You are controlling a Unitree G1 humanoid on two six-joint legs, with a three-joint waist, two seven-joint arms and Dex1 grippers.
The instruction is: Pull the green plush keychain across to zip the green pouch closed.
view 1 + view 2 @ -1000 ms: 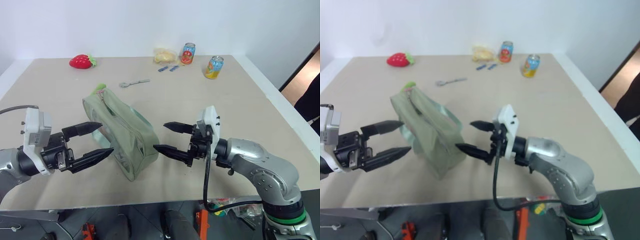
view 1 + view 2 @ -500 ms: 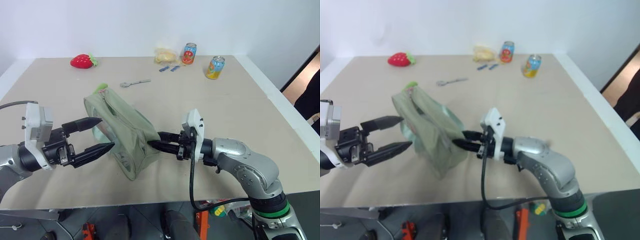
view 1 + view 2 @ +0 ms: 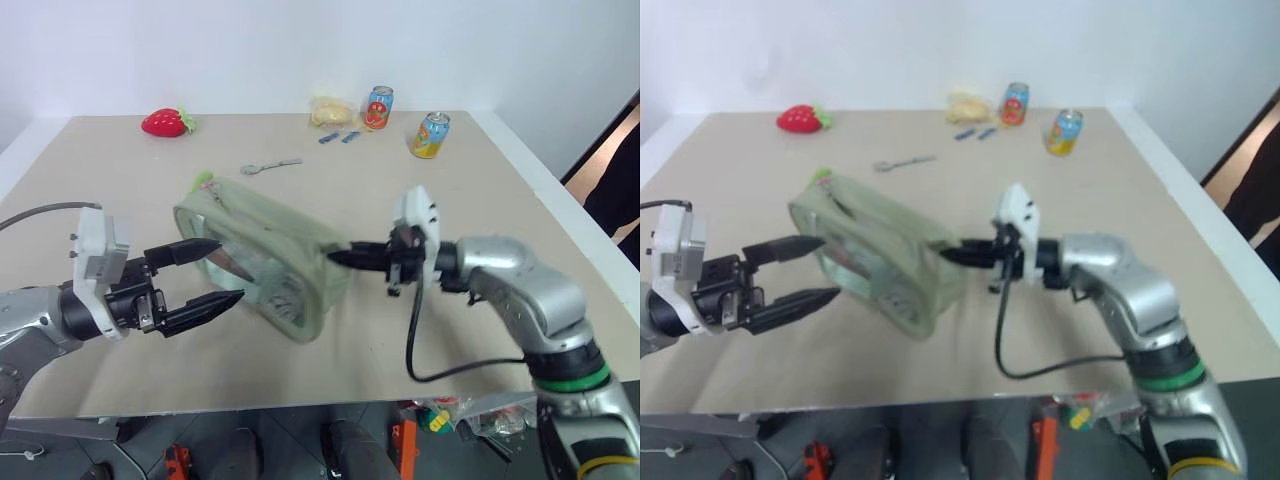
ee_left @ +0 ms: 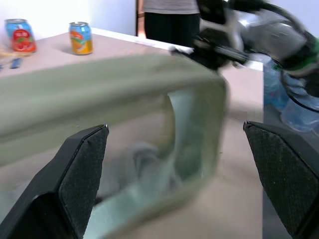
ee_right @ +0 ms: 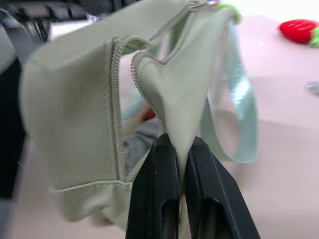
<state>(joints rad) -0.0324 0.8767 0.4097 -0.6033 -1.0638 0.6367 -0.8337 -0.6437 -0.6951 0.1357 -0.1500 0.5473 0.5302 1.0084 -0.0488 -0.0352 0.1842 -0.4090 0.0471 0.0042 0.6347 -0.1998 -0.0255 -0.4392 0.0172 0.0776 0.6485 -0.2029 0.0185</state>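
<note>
Sage-green fabric of the green pouch (image 3: 265,255) is pinched between your right gripper (image 5: 180,149) fingers, clamped on the pouch's near end beside the open zipper. Your left gripper (image 3: 215,272) hangs with its fingers spread wide at the pouch's opposite side, the clear window just ahead of its tips, not touching. You'll find the green plush keychain (image 3: 204,180) at the pouch's far end, well beyond both grippers.

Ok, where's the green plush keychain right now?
In the left eye view the green plush keychain sits at the far left end of the green pouch, opposite the end pinched by the right gripper, nearer the spoon.
</note>
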